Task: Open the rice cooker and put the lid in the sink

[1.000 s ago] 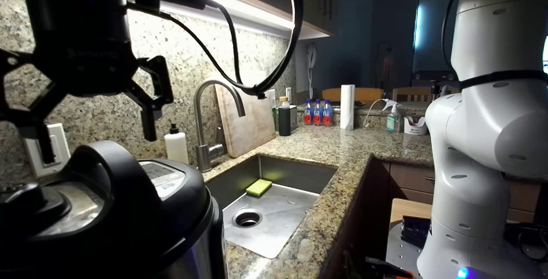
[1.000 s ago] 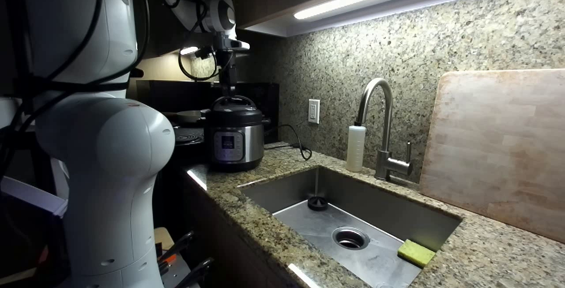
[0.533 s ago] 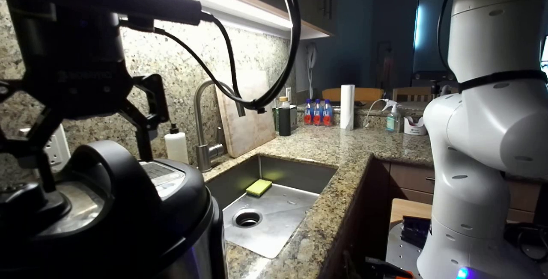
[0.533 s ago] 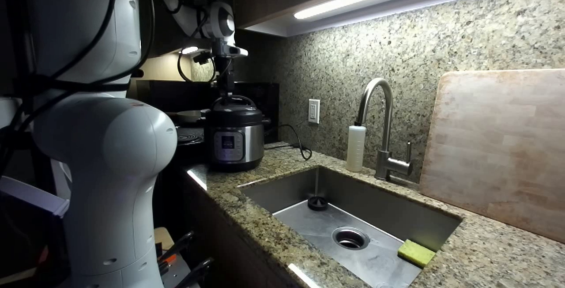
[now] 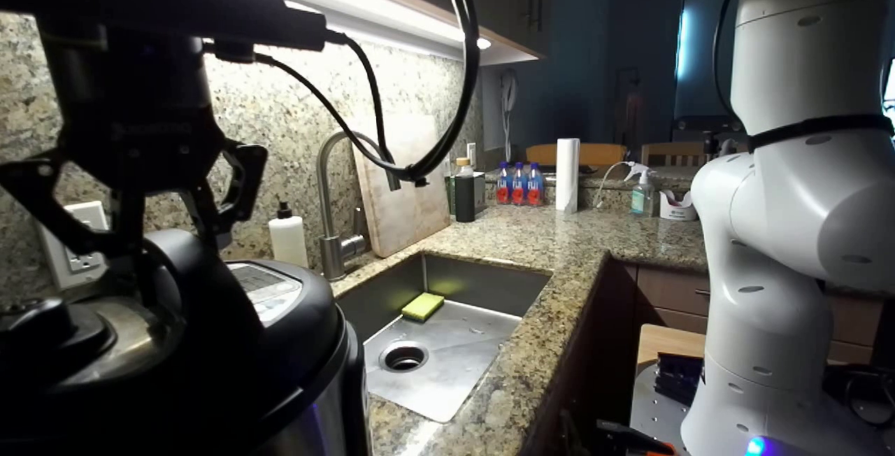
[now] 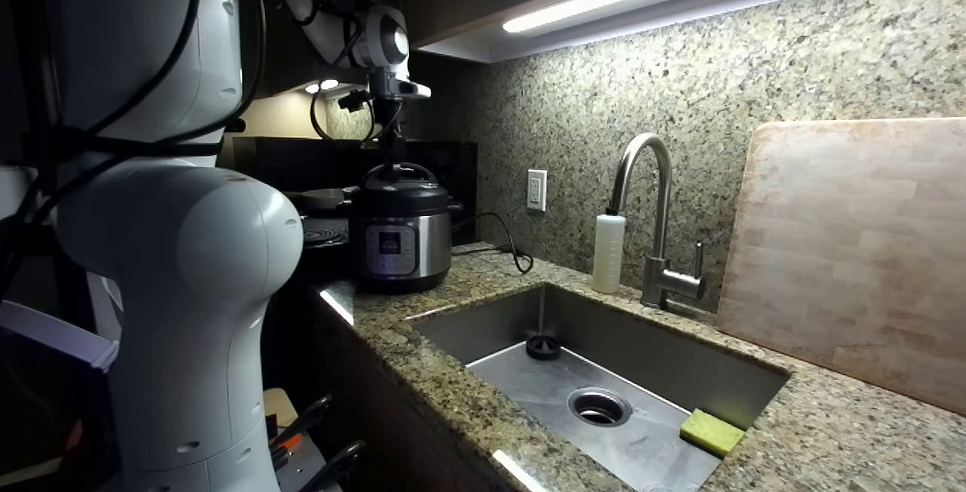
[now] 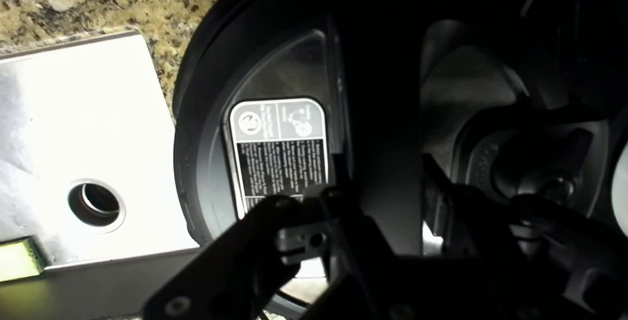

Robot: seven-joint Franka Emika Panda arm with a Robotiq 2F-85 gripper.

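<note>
The rice cooker (image 6: 432, 250) stands on the counter corner beside the stove, black with a steel band. Its black domed lid (image 5: 314, 302) sits on top, with a tall arched handle (image 7: 387, 114). From above, my gripper (image 5: 178, 260) reaches down over this arch. In the wrist view the gripper's (image 7: 385, 163) fingers flank the handle, their tips against its two sides. One fingertip is partly hidden behind the arch in an exterior view. The steel sink (image 6: 641, 450) lies beside the cooker; part of it also shows in the wrist view.
In the sink are a yellow-green sponge (image 6: 712, 432) and a black strainer (image 6: 542, 347). A curved faucet (image 6: 662, 205), a white bottle (image 6: 607, 254) and a leaning cutting board (image 6: 845, 250) line the back wall. Lit cabinets overhang the counter. A power cord (image 6: 513, 243) lies by the cooker.
My gripper has come down onto the lid's arch. Its fingers, wide apart a second ago, have drawn together to the sides of the handle. The cooker and lid have not moved.
</note>
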